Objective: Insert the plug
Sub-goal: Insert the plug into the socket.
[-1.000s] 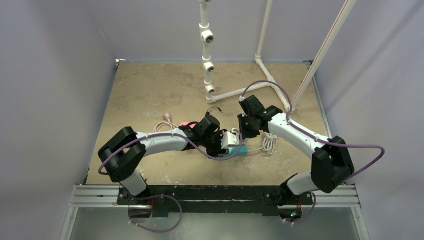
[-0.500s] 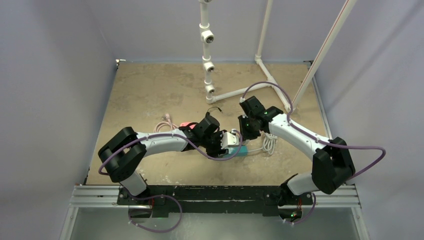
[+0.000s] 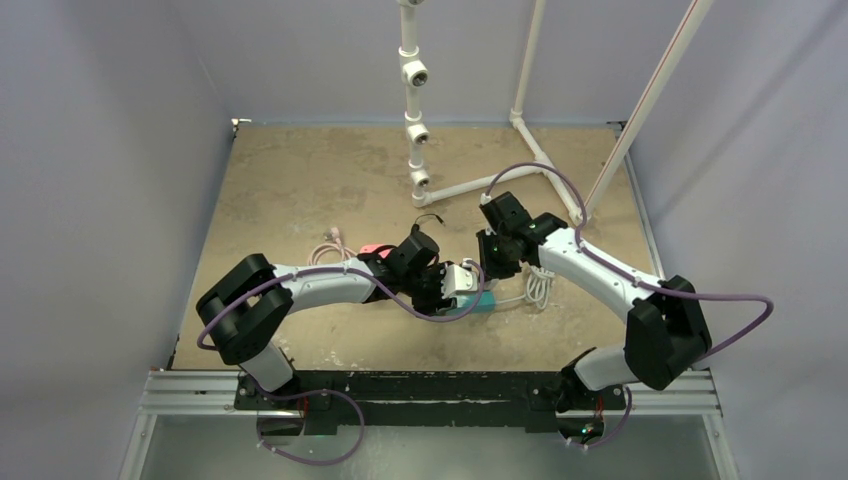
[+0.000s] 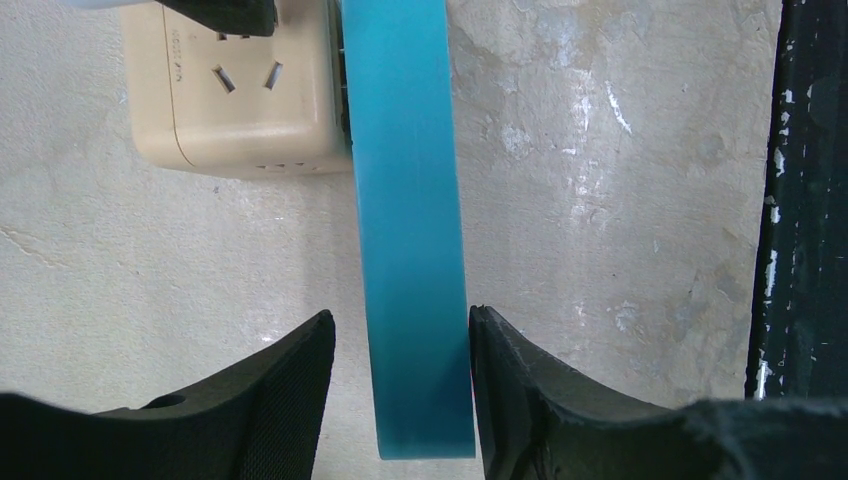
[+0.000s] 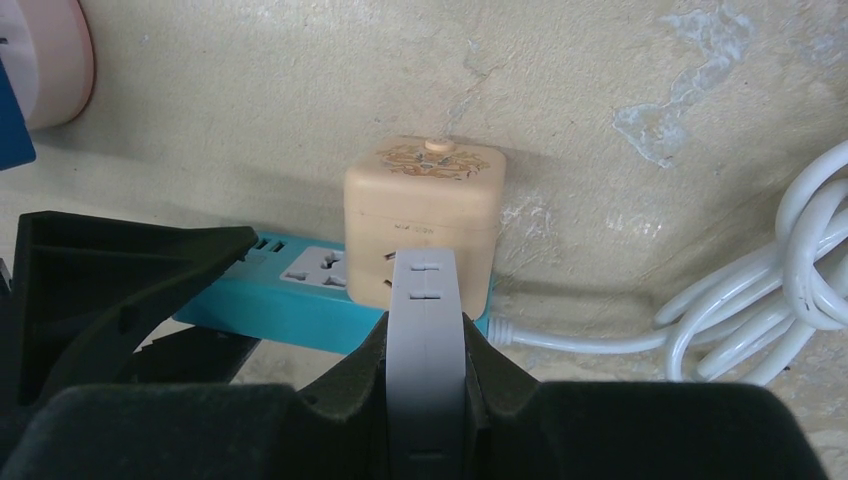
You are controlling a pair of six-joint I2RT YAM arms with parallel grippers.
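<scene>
Near the worktop's (image 3: 300,180) middle, the right fingers (image 5: 345,390) pinch the grey plug (image 5: 426,330), seemingly light and stiff, by its flat sides, with the socket cube (image 5: 425,220) at its twelve o'clock, while the left fingers (image 4: 270,400) stand half open astride the teal power strip (image 4: 405,200).

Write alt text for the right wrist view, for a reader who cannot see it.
The right pincer grips a grey plug upright, directly in front of a beige cube socket at the right end of a teal power strip. A coiled white cable lies to the right on the stained table.
</scene>
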